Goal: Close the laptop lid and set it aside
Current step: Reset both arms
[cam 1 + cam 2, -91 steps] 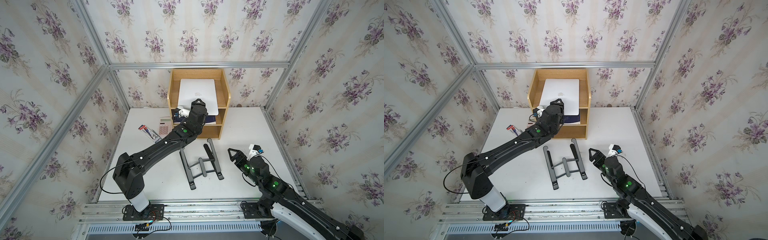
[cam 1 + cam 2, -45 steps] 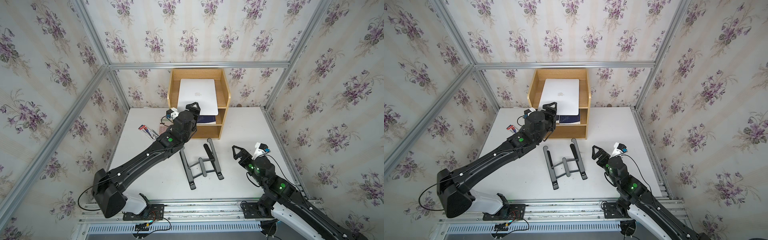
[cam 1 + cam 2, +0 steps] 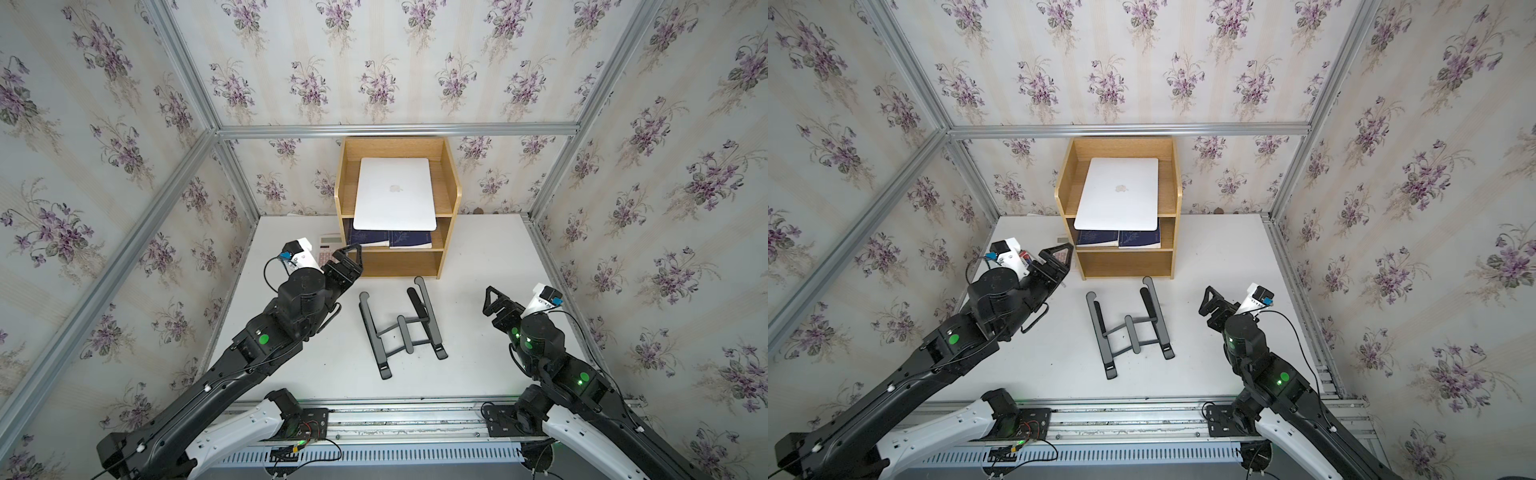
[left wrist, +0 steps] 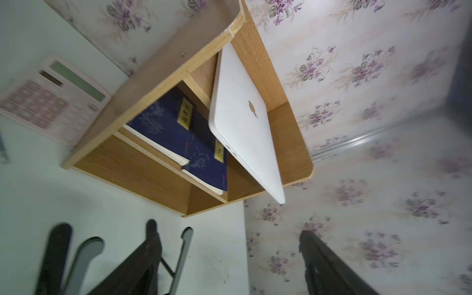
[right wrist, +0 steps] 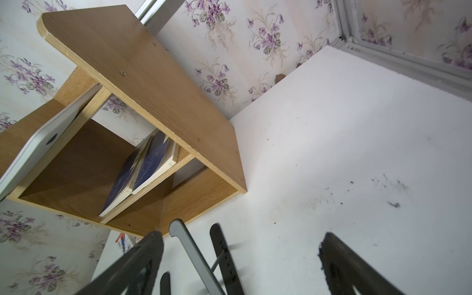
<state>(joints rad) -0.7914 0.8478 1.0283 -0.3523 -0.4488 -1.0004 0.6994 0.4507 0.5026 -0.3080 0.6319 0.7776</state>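
Note:
The laptop (image 3: 395,193) lies flat on the top shelf of a wooden organiser (image 3: 451,199) at the back of the table. The laptop lid (image 3: 1119,193) is down, silver-white face and apple logo up, and its front edge overhangs the shelf. In the left wrist view the laptop (image 4: 245,120) appears whole; the right wrist view catches one corner of the laptop (image 5: 38,143). My left gripper (image 3: 347,259) hangs open and empty in front of the organiser's left side, clear of the laptop. My right gripper (image 3: 496,303) stands open and empty over the table at the right.
A black folding stand (image 3: 401,328) lies on the white table between the arms. Two dark blue books (image 3: 390,239) sit on the organiser's middle shelf. A pinkish-white calculator (image 3: 330,245) lies left of the organiser, just behind my left gripper (image 3: 1059,257).
My left arm has drawn back from over the laptop on the shelf toward the front left, with its jaws now apart. The right gripper shifted slightly rightward. The laptop has stayed put.

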